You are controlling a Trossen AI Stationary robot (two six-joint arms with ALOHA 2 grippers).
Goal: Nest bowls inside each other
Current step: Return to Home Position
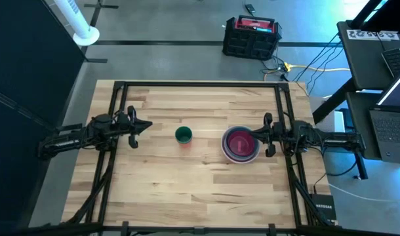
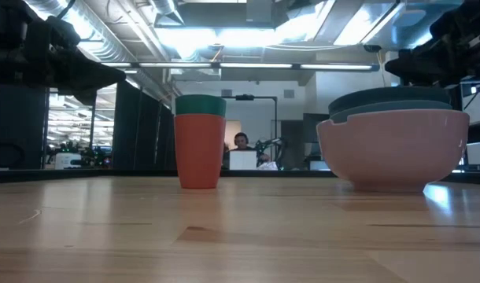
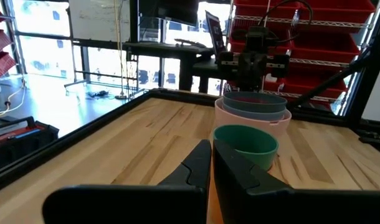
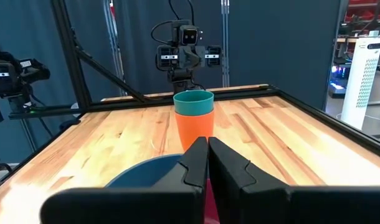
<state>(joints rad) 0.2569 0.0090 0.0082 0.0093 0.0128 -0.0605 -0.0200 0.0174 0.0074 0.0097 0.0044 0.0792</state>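
The bowls (image 1: pixel 240 144) stand nested in one stack on the wooden table, right of centre. The outermost bowl is pale (image 2: pixel 393 149), dark teal and light blue rims (image 3: pixel 255 102) show above it, and a magenta bowl (image 1: pixel 240 142) is innermost. My right gripper (image 1: pixel 254 136) is shut and held level above the table, beside the stack's right rim. My left gripper (image 1: pixel 149 125) is also shut and level, at the table's left. It points at a green cup (image 1: pixel 183 135) that stands inside an orange cup (image 2: pixel 199 149). Both grippers touch nothing.
The cup pair (image 4: pixel 194 118) stands at mid-table between the two arms. A black frame (image 1: pixel 200 85) runs around the work area. Bare wood lies toward the near and far edges. A person sits at a screen (image 2: pixel 241 153) in the room behind.
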